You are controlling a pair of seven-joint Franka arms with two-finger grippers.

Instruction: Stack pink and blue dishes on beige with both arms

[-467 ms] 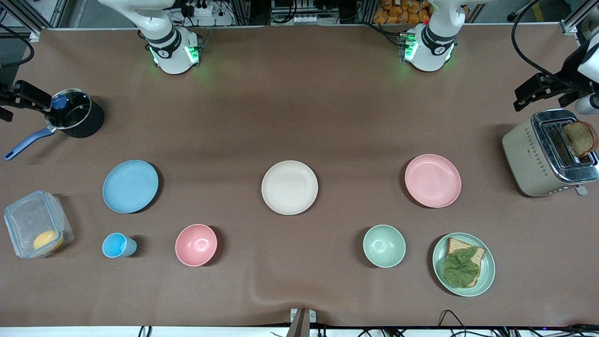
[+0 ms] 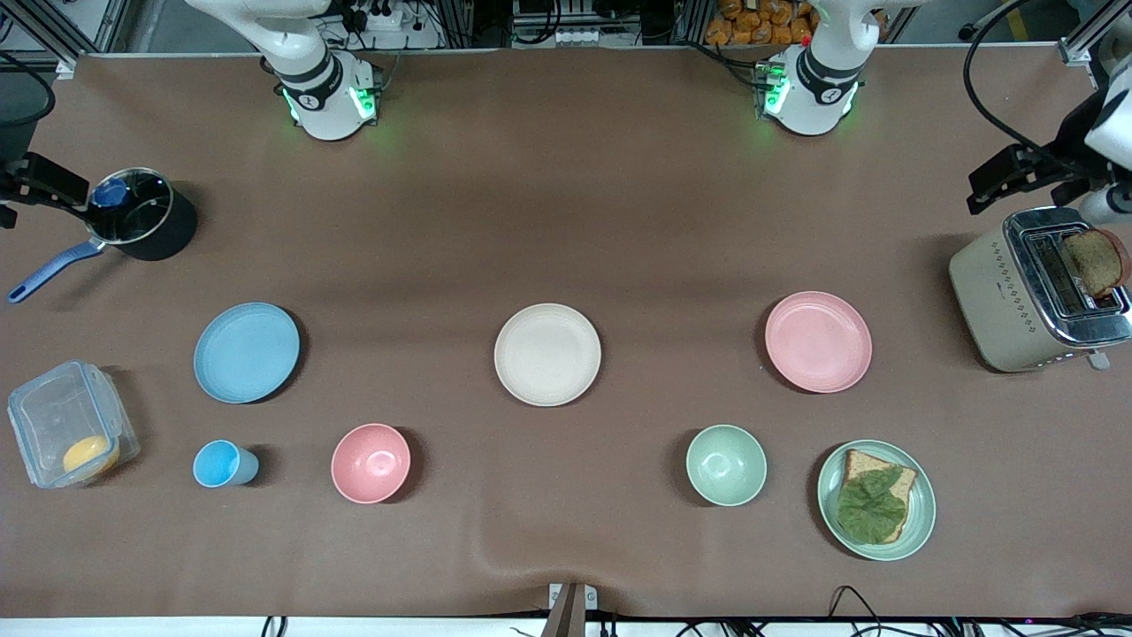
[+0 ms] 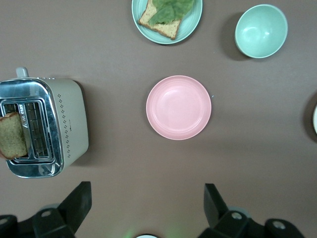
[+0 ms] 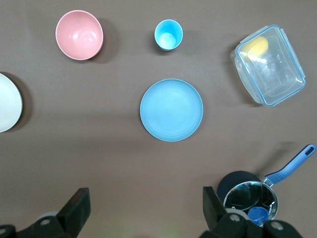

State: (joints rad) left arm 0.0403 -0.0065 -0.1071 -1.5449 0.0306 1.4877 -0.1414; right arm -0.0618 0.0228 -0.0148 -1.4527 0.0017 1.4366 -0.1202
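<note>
The beige plate (image 2: 547, 355) lies mid-desk with bare brown desk (image 2: 566, 203) all round its rim. The blue plate (image 2: 247, 352) sits well apart toward the right arm's end, the pink plate (image 2: 818, 341) toward the left arm's end; neither rim touches anything. The left end effector (image 3: 146, 210) hangs spread wide and empty over the desk near the toaster (image 2: 1039, 288). The right end effector (image 4: 143, 210) hangs equally wide and empty beside the saucepan (image 2: 141, 215)
</note>
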